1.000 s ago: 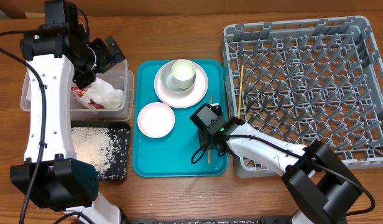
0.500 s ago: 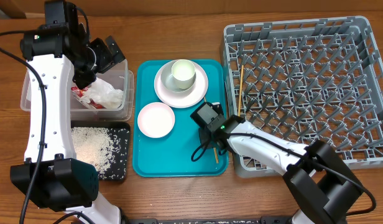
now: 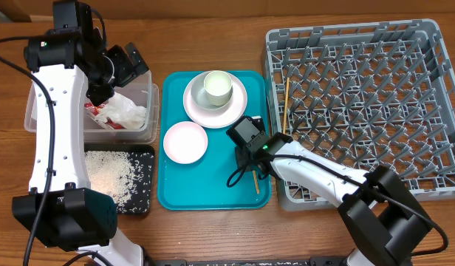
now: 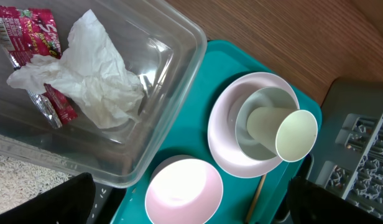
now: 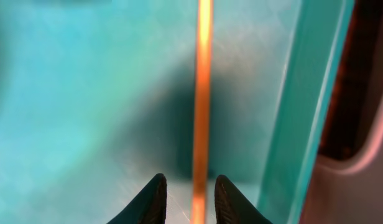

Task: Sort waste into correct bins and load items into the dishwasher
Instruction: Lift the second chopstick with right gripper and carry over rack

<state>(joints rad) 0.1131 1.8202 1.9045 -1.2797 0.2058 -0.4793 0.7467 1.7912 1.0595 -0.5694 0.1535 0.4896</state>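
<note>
The step in hand was judged to be the loading of the second chopstick (image 5: 203, 93) into the dish rack (image 3: 434, 44), one chopstick (image 3: 286, 100) being seen already among the pegs by the rack's 9 o'clock wall. The remaining stick was found lying flat on the teal tray (image 3: 176, 188), toward the tray's 4 o'clock corner and close to its rim. The right gripper (image 5: 191, 190) was held low over it, its jaws parted only narrowly and set on either side of the stick; slivers of tray were seen between pads and wood, so nothing was yet clamped. The left gripper (image 4: 198, 202) was poised above the clear tub (image 3: 150, 111), at 10 o'clock from the tray, its jaws spread wide and empty. The red wrapper (image 4: 30, 31) and the tissue (image 4: 92, 81) were seen inside that tub, and the rice (image 3: 105, 174) in the black tray (image 3: 142, 203) at 8 o'clock, so the waste was judged sorted. The plate (image 3: 198, 111) bearing the cup (image 3: 216, 87), and a bowl (image 3: 185, 142), were yet to be loaded. For the next move, a firm closure on so thin a stick was judged needed, then a lift and a carry toward 3 o'clock, over the rack wall.
</note>
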